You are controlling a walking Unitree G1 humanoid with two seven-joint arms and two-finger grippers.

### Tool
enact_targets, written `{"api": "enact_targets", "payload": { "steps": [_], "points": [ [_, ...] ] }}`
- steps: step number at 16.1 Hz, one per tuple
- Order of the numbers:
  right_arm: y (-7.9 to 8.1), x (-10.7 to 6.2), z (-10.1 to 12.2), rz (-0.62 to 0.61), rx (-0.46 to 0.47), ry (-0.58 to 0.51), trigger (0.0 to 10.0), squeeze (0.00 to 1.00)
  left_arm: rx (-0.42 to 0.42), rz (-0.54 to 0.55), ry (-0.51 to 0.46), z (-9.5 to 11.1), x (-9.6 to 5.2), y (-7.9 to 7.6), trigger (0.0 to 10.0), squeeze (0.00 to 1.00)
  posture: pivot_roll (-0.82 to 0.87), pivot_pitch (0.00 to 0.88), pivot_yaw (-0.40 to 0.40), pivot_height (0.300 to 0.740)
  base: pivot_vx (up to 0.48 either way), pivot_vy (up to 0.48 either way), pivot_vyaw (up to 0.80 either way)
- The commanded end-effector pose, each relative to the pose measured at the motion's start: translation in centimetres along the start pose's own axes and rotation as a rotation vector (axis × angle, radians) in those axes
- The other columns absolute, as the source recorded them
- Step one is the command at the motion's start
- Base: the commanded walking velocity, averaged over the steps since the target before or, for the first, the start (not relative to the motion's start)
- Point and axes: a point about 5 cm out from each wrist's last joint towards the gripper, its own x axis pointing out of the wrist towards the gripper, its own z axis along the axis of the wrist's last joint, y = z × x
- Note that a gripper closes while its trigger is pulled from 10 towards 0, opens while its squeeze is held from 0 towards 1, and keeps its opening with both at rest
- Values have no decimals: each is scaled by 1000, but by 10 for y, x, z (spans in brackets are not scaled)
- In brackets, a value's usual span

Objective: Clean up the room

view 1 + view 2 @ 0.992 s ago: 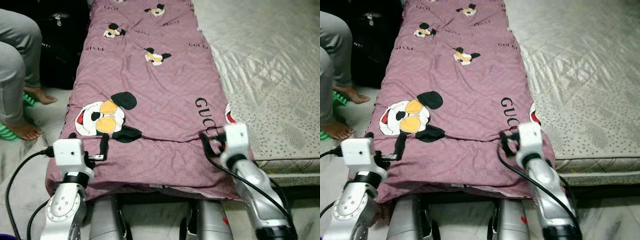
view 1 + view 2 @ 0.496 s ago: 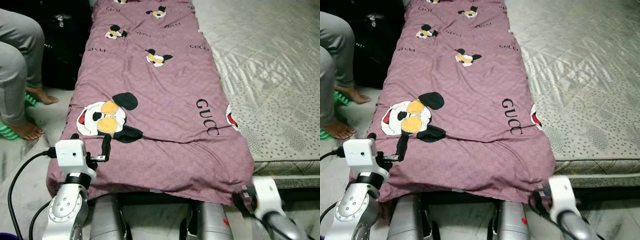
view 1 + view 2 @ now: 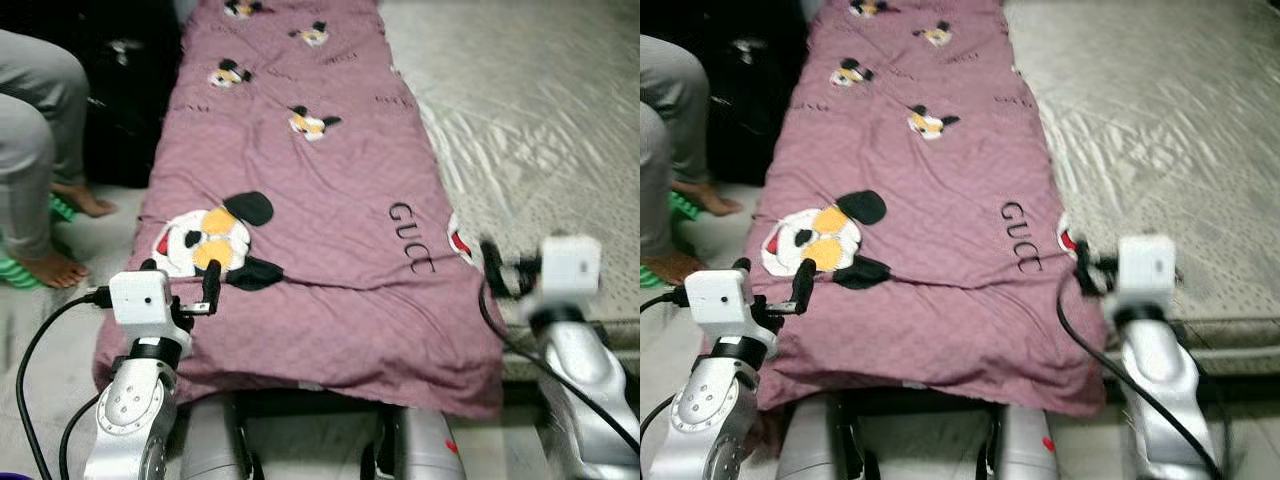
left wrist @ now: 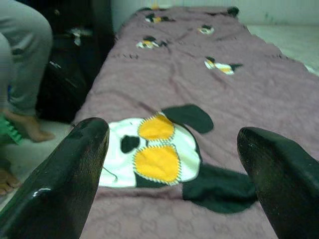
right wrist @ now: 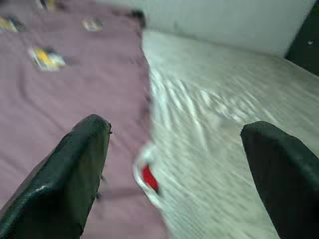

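Observation:
A purple blanket [image 3: 320,180] with cartoon mouse prints lies lengthwise along the left side of the mattress [image 3: 540,120], its near edge hanging over the foot. My left gripper [image 3: 182,285] hovers open over the blanket's near left corner, just before the large mouse print [image 4: 154,149], with nothing between its fingers [image 4: 65,184]. My right gripper [image 3: 497,272] is open at the blanket's right edge, beside a red patch [image 5: 148,178] where purple cloth meets the pale mattress. It holds nothing.
A person's legs [image 3: 35,130] and bare feet [image 3: 55,268] are on the floor at the left, next to a black bag [image 3: 130,90] and a green striped item [image 3: 18,272]. The silvery quilted mattress stretches away to the right.
My right gripper left the blanket by the lettering, dropped below the foot of the bed, then rose to the blanket's right edge. The left arm has stayed put.

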Motion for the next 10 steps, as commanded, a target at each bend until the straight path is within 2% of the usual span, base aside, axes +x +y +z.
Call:
{"api": "enact_targets", "payload": {
  "steps": [1,2,6,7,10],
  "points": [
    [15,-1,-7,43,65,41,10000,490,4,15,-8,2,1,2,10000,0,2,71,13,547,0,0,0],
    [29,0,-8,80,114,42,10000,0,-9,6,-19,4,2,0,10000,0,3,64,13,547,0,0,0],
    [45,4,-7,93,221,13,10000,0,-14,-6,-6,-3,1,-4,10000,0,5,21,21,547,0,0,0],
    [45,8,-1,106,243,-13,10000,0,-20,-12,-10,-2,4,-7,10000,0,6,18,22,560,0,0,0],
    [38,14,3,87,234,-34,10000,0,-20,-17,-16,-2,7,-7,10000,0,1,11,27,587,0,0,0]
  ]
}}
